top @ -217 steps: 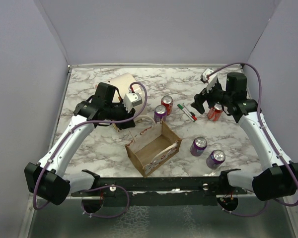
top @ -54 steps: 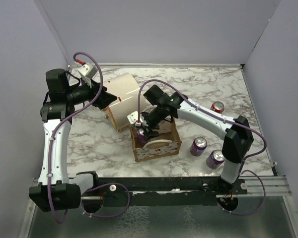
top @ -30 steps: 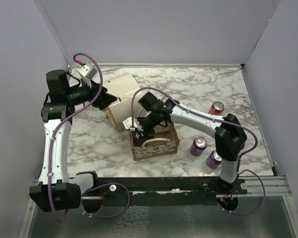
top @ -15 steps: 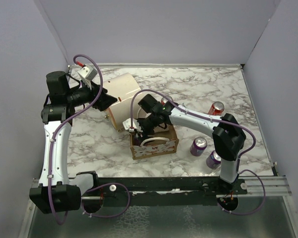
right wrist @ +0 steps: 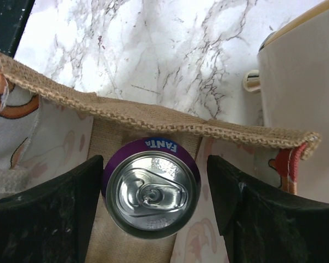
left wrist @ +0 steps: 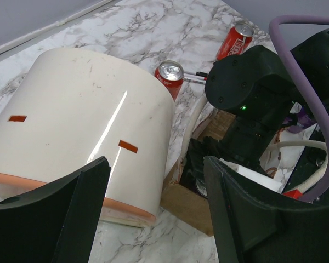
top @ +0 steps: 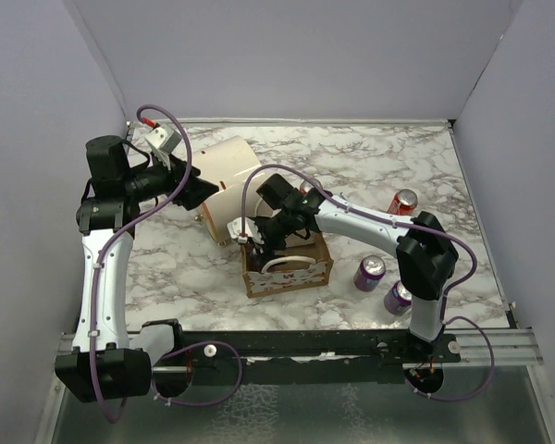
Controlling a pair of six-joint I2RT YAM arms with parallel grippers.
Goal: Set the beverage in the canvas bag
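Can [right wrist: 151, 189] (purple, FANTA on rim) in canvas bag [right wrist: 153, 121], right end effector [right wrist: 152, 167] parted

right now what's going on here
The right gripper is down in the canvas bag, its jaws standing open on either side of a purple can that stands upright inside it. The left gripper hangs open and empty beside a cream cylinder lying on its side. On the table, spare purple cans stand to the right of the bag, and a red can stands farther back.
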